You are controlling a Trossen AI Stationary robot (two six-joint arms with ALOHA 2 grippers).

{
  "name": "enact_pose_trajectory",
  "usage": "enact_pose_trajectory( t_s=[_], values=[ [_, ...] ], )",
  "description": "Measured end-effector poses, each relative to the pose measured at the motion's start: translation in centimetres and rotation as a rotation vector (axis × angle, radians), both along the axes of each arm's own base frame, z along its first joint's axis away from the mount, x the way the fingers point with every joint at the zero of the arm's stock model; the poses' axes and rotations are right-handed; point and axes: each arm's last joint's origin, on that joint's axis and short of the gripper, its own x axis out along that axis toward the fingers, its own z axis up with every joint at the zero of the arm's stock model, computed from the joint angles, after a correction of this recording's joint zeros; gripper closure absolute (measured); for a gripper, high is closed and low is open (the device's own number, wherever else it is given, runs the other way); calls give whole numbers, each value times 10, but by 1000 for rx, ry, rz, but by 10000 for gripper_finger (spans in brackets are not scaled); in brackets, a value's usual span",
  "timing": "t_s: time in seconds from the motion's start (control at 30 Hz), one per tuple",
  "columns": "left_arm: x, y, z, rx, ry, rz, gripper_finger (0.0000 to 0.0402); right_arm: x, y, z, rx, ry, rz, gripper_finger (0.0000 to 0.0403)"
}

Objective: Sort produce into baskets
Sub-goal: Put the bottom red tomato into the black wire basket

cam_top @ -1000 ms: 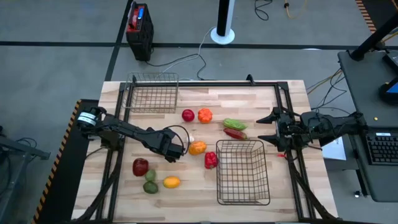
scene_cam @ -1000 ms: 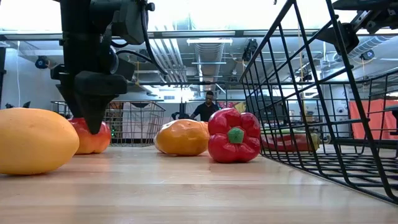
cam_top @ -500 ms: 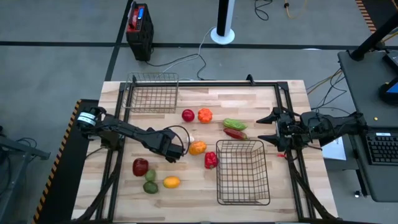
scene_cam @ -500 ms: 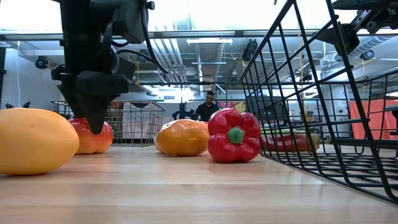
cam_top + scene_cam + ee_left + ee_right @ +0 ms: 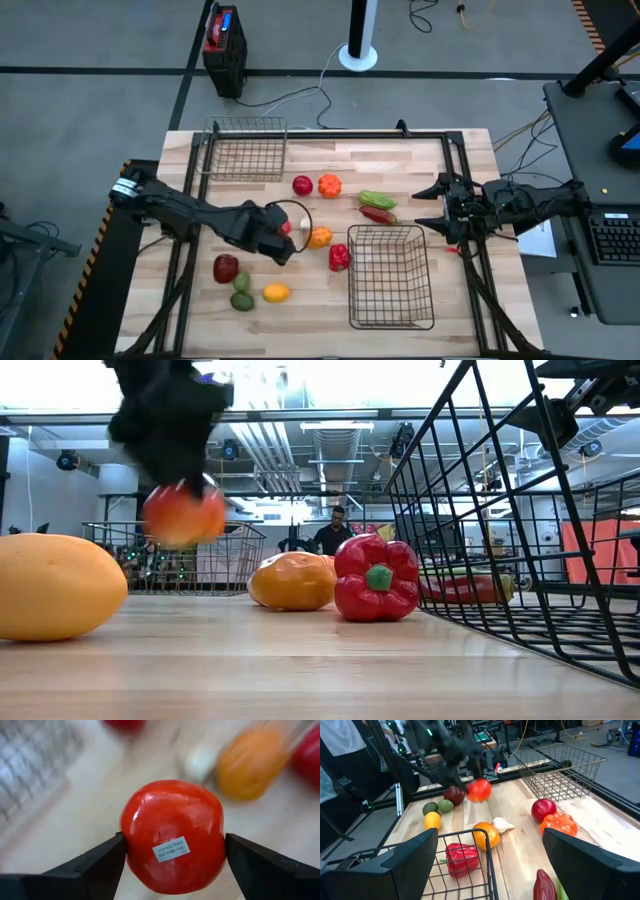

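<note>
Here, at the left of the pale butcher-block table [image 5: 420, 160], a dark red apple [image 5: 226, 267] sits above two dull green rounded pieces [image 5: 242, 298] and a smooth yellow-orange oval fruit [image 5: 276, 293]. Farther back on that side, the smaller black wire-mesh basket [image 5: 243, 150] stands at the table's far edge, a thin open grid of rectangles. The left gripper [image 5: 172, 852] hangs above the boards near the table's middle, its two dark wedge-shaped fingers [image 5: 100, 862] pressed to either side of a glossy round red tomato [image 5: 172, 835] with a small white sticker on its skin; in the low view the tomato [image 5: 184, 516] is clear of the wood. Just beside it lie a small white lumpy garlic [image 5: 503, 824] and a smooth orange fruit [image 5: 318, 237]. Behind these are a shiny red round piece [image 5: 302, 185] and a ribbed orange pumpkin-like one [image 5: 329, 185]. A blocky, lobed red bell pepper [image 5: 339, 257] with a green stem cap rests just beside the left wall of the larger wire basket [image 5: 389, 277], which stands on the near right of the table. Beyond that basket, a long green vegetable [image 5: 377, 199] and a slim red chili [image 5: 377, 214] lie side by side. The right gripper [image 5: 428, 205] waits at the table's right edge, its fingers [image 5: 410, 857] spread wide on nothing.
</note>
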Motion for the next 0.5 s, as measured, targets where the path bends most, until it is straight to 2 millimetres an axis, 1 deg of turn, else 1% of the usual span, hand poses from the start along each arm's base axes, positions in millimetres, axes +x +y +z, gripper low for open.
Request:
enact_pose_trajectory(
  t_s=[0.17,0.3,0.4,0.5],
  values=[
    [14,-16,52,127,-297,-156,93,0,0,0,-1,0,-1,51],
    [34,-32,81,207,-537,-348,93,0,0,0,-1,0,0,51],
    [50,-39,92,254,-702,-472,93,0,0,0,-1,0,0,51],
    [63,-43,88,298,-781,-547,93,0,0,0,-1,0,0,51]
  ],
)
